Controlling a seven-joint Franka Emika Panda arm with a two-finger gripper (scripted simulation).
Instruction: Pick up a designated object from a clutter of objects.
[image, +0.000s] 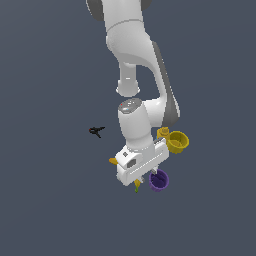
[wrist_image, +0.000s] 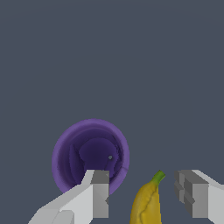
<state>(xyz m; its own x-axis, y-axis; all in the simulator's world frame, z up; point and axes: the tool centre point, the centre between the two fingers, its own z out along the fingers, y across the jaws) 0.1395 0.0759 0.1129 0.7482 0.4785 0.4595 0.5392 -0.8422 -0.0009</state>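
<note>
The purple cup (image: 159, 180) stands upright on the dark floor, just to the exterior view's right of my gripper (image: 146, 179). In the wrist view I look down into the purple cup (wrist_image: 89, 151); one fingertip (wrist_image: 99, 192) overlaps its rim and the other finger (wrist_image: 191, 192) is apart from it. My gripper (wrist_image: 145, 194) is open and holds nothing. The yellow banana (wrist_image: 147, 203) lies between the fingers below them; its tip (image: 136, 186) and far end (image: 113, 161) peek out from under my hand. The white ball is out of view.
A yellow cup (image: 177, 141) and a yellow bottle (image: 163, 132) stand close behind my hand, at the exterior view's right. A tiny black-red tool (image: 96, 131) lies apart at the exterior view's left. The arm hides part of the clutter.
</note>
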